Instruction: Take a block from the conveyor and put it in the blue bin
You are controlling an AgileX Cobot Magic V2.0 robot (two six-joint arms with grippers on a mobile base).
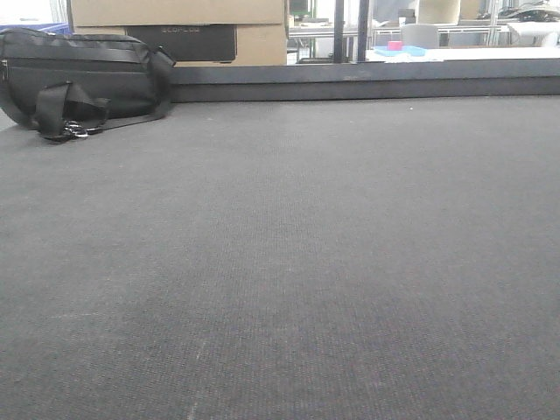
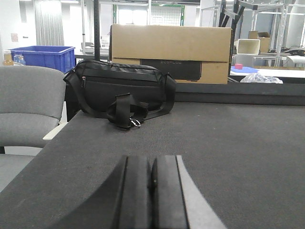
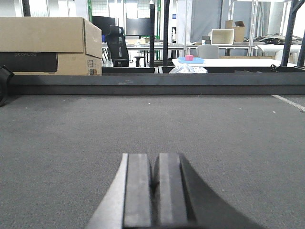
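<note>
While both arms sit low over the belt (image 1: 280, 262), the frames read as follows.

- Bin (image 2: 43, 56): blue, well left of the bag (image 2: 119, 88) and farther back, off the belt.
- Chair (image 2: 28, 105): grey, left of the bag, just beside the belt's edge.
- Bag: black, lying on the belt near its far left corner, with its strap looped in front.
- Box (image 2: 169, 47): cardboard, directly behind the bag, past the belt's back rail.
- Pink block (image 2: 238, 66): well right of the bag and farther back, on a blue tray (image 2: 248, 70) on a white table (image 2: 286, 73), off the belt. It is too small to confirm its shape.
- Left gripper (image 2: 152, 164): in front of the bag and well apart from it. The fingers are pressed together with nothing between them. Whether it touches the belt cannot be told.
- Right gripper (image 3: 155, 164): well right of the bag, over bare belt. The pads meet face to face and hold nothing.
</note>
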